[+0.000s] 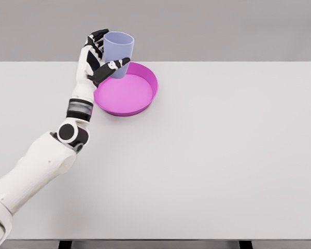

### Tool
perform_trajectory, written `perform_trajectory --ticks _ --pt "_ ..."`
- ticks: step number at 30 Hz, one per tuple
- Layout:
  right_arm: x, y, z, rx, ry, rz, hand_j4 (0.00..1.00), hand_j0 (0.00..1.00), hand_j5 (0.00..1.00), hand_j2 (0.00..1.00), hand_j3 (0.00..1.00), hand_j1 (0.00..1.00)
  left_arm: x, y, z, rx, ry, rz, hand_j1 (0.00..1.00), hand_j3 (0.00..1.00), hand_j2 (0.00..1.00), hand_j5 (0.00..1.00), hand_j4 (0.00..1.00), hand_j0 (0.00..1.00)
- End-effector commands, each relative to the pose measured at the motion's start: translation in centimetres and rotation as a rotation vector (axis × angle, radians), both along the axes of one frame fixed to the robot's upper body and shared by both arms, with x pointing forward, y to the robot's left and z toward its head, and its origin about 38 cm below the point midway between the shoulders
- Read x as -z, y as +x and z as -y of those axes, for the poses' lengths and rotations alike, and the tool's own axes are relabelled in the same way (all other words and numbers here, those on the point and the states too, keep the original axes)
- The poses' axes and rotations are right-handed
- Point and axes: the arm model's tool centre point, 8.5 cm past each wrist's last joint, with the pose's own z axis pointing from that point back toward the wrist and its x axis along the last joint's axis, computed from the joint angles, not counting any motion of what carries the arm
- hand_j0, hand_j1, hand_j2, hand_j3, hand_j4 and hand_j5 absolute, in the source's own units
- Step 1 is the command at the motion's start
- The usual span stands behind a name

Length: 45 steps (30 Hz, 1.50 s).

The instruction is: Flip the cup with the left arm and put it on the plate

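One cup point(119, 51) upright in the left hand point(96, 61), fingers point(114, 66) wrapped round it — lower it straight onto the plate point(125, 96), then release.

Cup point(120, 49) base visible below thumb

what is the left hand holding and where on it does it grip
The left hand holds the lavender cup by its side wall, thumb across the lower front and fingers at the left side, upright over the pink plate's far edge.

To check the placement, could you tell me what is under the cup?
The pink plate lies under the cup, held upright by the left hand. Whether its base touches the plate is hidden.
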Motion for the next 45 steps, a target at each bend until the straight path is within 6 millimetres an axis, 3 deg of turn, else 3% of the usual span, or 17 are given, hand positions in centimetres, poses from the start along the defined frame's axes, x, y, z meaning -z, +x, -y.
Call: perform_trajectory --ticks 1,7,16,19,23,28,45 --pt "0.0 0.0 0.0 0.0 0.0 0.0 1.0 1.0 1.0 1.0 1.0 1.0 0.2 -0.1 0.9 -0.011 -0.017 -0.006 0.34 0.34 0.34 0.34 0.34 0.34" --pt "0.0 0.0 0.0 0.0 0.0 0.0 1.0 1.0 1.0 1.0 1.0 1.0 1.4 -0.7 2.5 0.008 -0.019 -0.028 0.34 0.34 0.34 0.34 0.34 0.34" --pt "0.0 0.0 0.0 -0.002 0.0 0.0 1.0 1.0 1.0 1.0 1.0 1.0 2.0 -0.5 1.6 -0.012 0.0 -0.04 0.36 0.36 0.36 0.36 0.36 0.36" --pt "0.0 0.0 0.0 0.0 0.0 0.0 1.0 1.0 1.0 1.0 1.0 1.0 2.1 -0.4 1.6 -0.017 0.001 -0.042 0.5 0.5 0.5 0.5 0.5 0.5" --pt "0.0 0.0 0.0 0.0 0.002 0.0 1.0 1.0 1.0 1.0 1.0 1.0 1.8 -0.3 1.7 -0.015 0.0 -0.036 0.55 0.55 0.55 0.55 0.55 0.55" --pt "0.0 0.0 0.0 0.0 0.0 0.0 1.0 1.0 1.0 1.0 1.0 1.0 1.6 -0.3 1.8 -0.01 -0.002 -0.031 0.71 0.71 0.71 0.71 0.71 0.71" --pt "0.0 0.0 0.0 0.0 0.0 0.0 1.0 1.0 1.0 1.0 1.0 1.0 1.5 -0.3 1.3 -0.014 0.004 -0.029 0.94 0.94 0.94 0.94 0.94 0.94"
